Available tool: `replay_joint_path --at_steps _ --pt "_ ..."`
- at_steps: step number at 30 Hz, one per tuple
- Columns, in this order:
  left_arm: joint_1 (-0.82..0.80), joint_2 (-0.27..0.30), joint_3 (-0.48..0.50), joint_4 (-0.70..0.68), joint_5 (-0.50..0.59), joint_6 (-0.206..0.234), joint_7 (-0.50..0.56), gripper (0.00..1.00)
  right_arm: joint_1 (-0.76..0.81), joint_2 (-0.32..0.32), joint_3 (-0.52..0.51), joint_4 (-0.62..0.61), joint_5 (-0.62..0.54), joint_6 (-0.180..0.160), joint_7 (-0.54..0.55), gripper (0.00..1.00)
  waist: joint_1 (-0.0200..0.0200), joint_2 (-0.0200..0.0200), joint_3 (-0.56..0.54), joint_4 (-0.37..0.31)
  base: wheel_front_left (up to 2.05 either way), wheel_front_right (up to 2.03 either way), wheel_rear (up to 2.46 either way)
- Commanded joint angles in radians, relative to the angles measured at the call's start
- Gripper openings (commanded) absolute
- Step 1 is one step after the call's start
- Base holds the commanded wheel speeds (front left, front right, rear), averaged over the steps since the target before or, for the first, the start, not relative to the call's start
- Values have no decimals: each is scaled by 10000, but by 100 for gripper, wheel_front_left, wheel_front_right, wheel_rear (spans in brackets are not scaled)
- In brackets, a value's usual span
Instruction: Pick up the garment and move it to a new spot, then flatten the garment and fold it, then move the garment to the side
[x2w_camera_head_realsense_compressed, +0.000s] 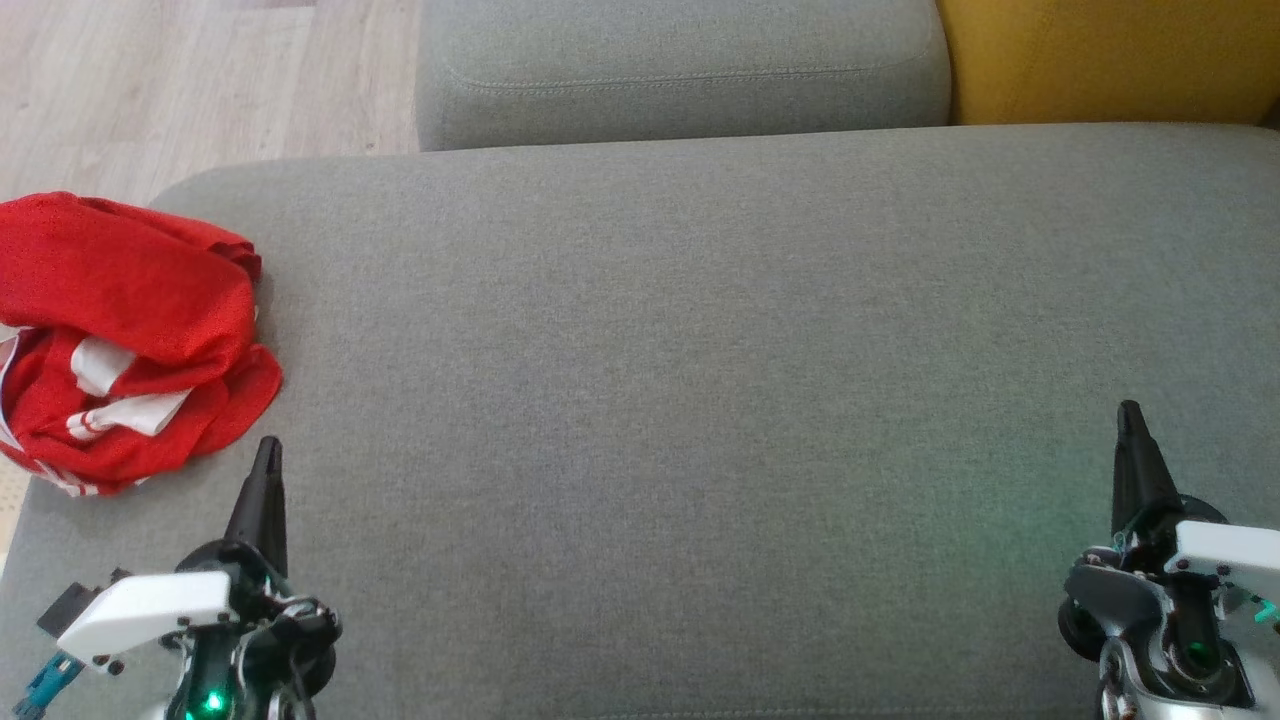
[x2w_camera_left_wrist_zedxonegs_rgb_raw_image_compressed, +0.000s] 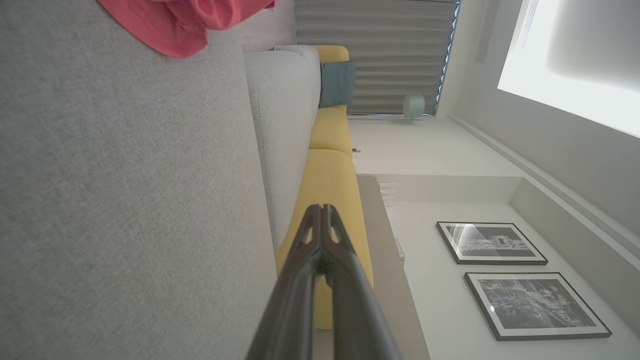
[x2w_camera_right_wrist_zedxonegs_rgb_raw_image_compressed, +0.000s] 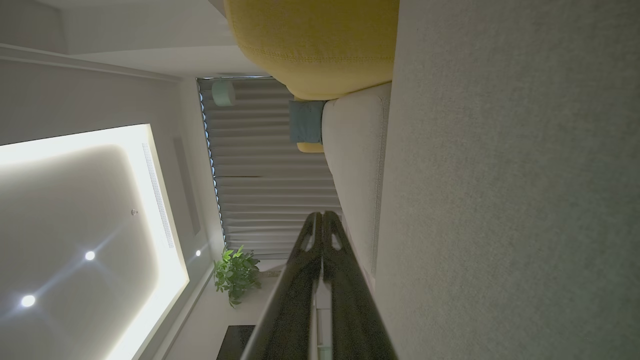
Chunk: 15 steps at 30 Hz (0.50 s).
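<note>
1. At the far left of the head view, your garment (x2w_camera_head_realsense_compressed: 130, 340) lay as a crumpled red heap with white striped trim showing. It sat on the left end of the grey seat cushion (x2w_camera_head_realsense_compressed: 700, 380), reaching that cushion's left edge. A red corner of it also showed at the top of the left wrist view.
2. Just beside the heap's near edge, your left pincer (x2w_camera_head_realsense_compressed: 267, 450) pointed away from you. It was clenched, its two dark fingers pressed together and grasping nothing. It did not touch the cloth.
3. A broad stretch of the grey cushion spread between the two pincers. Behind it sat a second grey cushion (x2w_camera_head_realsense_compressed: 680, 70), with a yellow cushion (x2w_camera_head_realsense_compressed: 1100, 60) to its right.
4. Near the cushion's right end, your right pincer (x2w_camera_head_realsense_compressed: 1130, 415) was likewise clenched and held nothing. It was well apart from the garment.
5. Judged from this, the first step was in hand and the pick-up had not begun. The next move called for the left pincer to release its fingers, reach onto the heap and close on a thick fold. The middle of the cushion looked a fair new spot.
</note>
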Motion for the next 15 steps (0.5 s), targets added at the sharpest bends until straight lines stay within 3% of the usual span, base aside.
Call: replay_joint_path --at_steps 1,3,4,9,15 --pt "-549 171 349 -384 -45 -73 73 0 -205 -64 209 -382 74 39 68 0 0 -1 0 0 0 0 0" --pt "-549 171 349 -384 -45 -73 73 0 -205 -64 209 -382 74 39 68 0 0 -1 0 0 0 0 0" --pt "-549 171 349 -384 -45 -73 73 100 -205 -64 209 -382 74 39 68 100 0 -1 0 0 0 0 0" --pt "477 -107 -33 723 0 19 -15 100 298 42 17 729 -2 -2 -4 100 0 -1 1 -1 0 0 0" --pt "434 -94 -45 670 128 15 -190 100 278 3 163 598 -162 0 -152 100 0 -1 8 4 0 0 0"
